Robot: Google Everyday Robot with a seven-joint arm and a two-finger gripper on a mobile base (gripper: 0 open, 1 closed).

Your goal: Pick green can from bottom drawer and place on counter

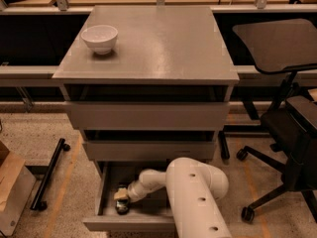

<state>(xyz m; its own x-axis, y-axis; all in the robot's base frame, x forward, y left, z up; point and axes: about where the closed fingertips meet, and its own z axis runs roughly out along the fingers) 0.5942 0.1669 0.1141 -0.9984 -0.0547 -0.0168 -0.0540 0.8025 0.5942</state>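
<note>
Reaching into the open bottom drawer (130, 225), our claw (122, 196) sits near the drawer's front-left corner, right above the green can (121, 207), which lies on the drawer floor; we cannot tell whether it grips the can. On the table (163, 43), a white bowl (99, 37) stands near the left edge.

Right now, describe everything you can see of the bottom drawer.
The bottom drawer, lowest of three, is grey with a plain handle-free front and stands pulled open. Its shallow inside is dim. The white arm reaches in from the right; the hand sits low near the left wall, just above a small dark can on the drawer's floor.
</note>
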